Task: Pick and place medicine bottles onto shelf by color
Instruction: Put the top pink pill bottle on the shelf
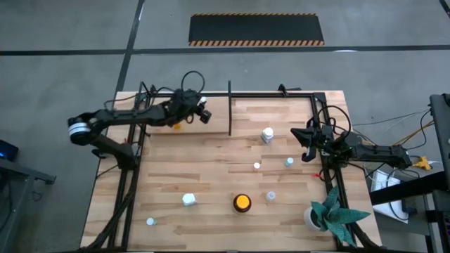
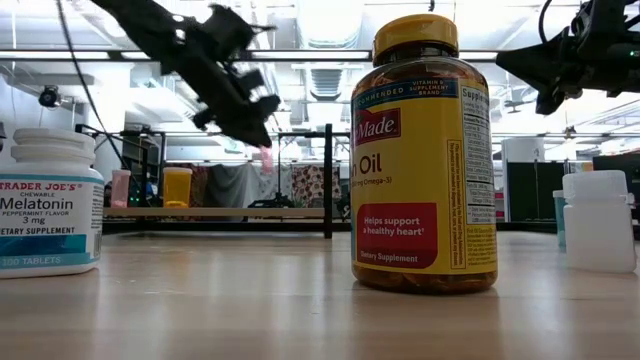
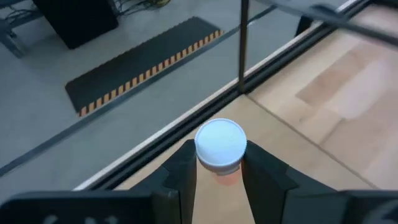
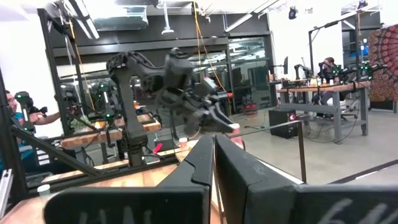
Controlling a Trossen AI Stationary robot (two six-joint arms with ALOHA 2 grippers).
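The left hand (image 1: 202, 112) hangs above the shelf (image 1: 230, 95) near the table's (image 1: 211, 176) far edge, left of the divider post (image 1: 230, 109), its fingers (image 3: 180, 174) pinching a small white-capped bottle (image 3: 220, 147). Other bottles lie scattered over the table's middle and near side, among them the amber jar (image 1: 242, 202) near the front edge. The right hand (image 1: 306, 144) waits at the right edge, fingers pressed together, holding nothing.

A potted green plant (image 1: 330, 214) stands at the table's (image 1: 211, 176) corner; a striped mat (image 1: 256, 29) lies beyond.
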